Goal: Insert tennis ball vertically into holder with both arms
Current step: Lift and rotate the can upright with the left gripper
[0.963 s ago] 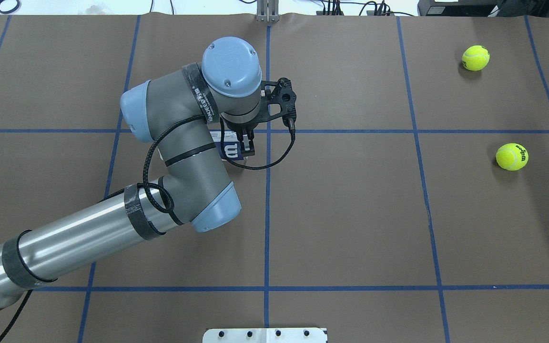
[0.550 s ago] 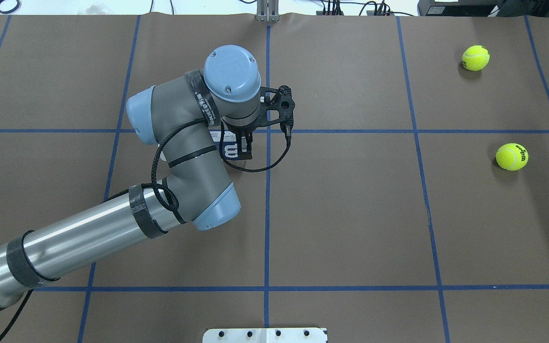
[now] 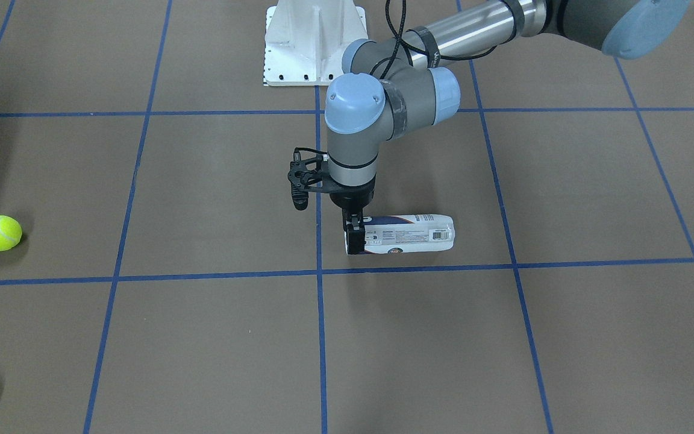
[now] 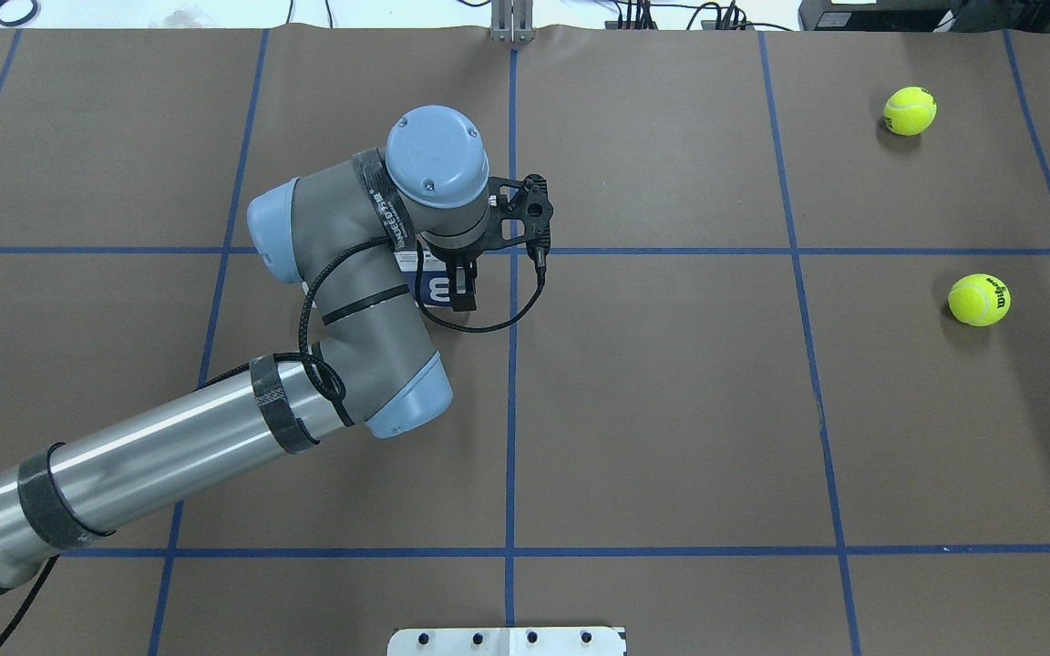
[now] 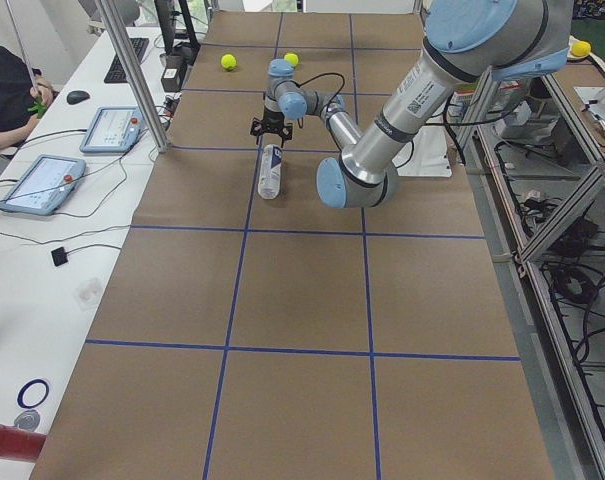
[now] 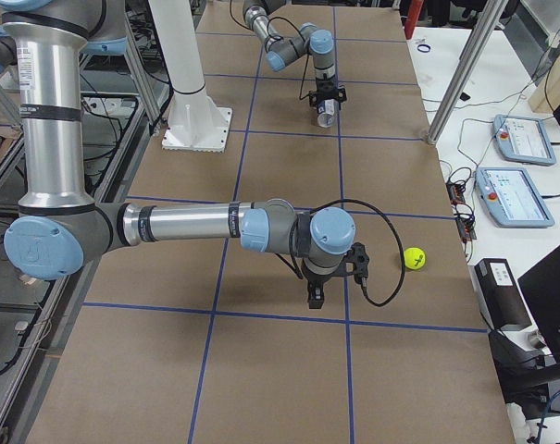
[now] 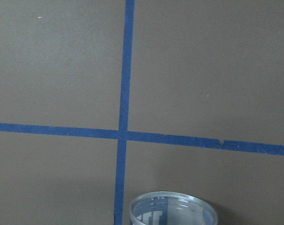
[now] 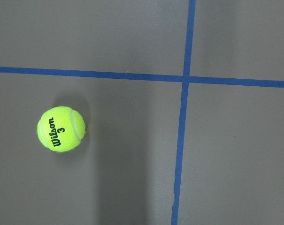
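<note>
Yellow-green tennis ball (image 8: 61,128) lettered black, navy-and-white holder (image 3: 407,235) label, brown table (image 4: 671,410) gridded with blue tape (image 4: 671,551).

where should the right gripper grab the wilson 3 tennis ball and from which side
Probably straight down from above, jaws closing across the middle of the tennis ball. It is round, so no side is better, and it sits alone on the brown table with bare surface all around.

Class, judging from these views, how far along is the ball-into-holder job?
Done: nothing yet; the left tool is open over the holder near its open end; the holder lies on its side. In hand: the right tool hangs above the table, a tennis ball in its wrist view. Left: gripping the holder, standing it up, grasping a ball, inserting it; both balls lie loose.
</note>
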You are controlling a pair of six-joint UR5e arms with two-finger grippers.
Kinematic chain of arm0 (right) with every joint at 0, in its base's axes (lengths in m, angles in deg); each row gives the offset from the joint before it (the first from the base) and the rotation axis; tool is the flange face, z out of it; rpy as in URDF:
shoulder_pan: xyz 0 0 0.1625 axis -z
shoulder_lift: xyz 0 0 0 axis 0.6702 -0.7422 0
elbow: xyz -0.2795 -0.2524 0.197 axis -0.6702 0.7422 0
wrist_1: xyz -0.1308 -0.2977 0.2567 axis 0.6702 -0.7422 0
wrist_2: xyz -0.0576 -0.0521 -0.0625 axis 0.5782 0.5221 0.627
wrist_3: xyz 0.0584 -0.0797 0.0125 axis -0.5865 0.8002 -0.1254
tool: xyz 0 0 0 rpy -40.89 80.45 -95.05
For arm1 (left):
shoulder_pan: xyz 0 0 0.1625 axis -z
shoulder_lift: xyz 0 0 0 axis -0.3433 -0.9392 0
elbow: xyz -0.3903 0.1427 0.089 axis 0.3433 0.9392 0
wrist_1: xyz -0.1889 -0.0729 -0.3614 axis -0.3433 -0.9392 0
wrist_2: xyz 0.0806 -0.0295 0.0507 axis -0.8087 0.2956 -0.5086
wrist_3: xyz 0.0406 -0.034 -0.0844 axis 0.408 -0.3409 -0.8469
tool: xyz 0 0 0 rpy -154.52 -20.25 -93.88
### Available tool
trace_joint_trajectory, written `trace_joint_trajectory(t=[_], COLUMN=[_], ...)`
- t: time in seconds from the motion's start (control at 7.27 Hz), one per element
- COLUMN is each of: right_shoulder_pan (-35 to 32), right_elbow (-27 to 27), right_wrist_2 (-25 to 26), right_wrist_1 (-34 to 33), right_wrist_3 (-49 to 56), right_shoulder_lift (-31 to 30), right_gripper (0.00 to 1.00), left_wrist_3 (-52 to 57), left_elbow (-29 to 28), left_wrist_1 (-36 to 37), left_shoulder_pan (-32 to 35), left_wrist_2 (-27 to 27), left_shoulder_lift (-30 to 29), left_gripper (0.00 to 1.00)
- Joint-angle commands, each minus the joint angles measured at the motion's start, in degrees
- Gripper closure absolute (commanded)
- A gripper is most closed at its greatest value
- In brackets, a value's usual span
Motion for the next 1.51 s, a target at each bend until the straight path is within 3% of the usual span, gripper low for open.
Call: trace_joint_trajectory(t=[0.0, 1.24, 1.38], right_shoulder_pan=[0.06, 0.06, 0.06], right_elbow=[0.12, 0.38, 0.38], right_wrist_2=[0.0, 0.0, 0.0], right_wrist_1=[0.0, 0.0, 0.0], right_wrist_3=[0.07, 0.16, 0.16], right_shoulder_lift=[-0.16, -0.34, -0.34], right_gripper=[0.0, 0.0, 0.0], left_wrist_3=[-0.37, -0.46, -0.54], left_elbow=[-0.25, -4.29, -4.29], left_wrist_1=[-0.15, -3.84, -3.67], left_shoulder_pan=[-0.38, -1.44, -1.44], left_wrist_2=[0.0, -0.09, -0.18], left_shoulder_lift=[0.12, 0.12, 0.12], left_gripper=[0.02, 0.03, 0.21])
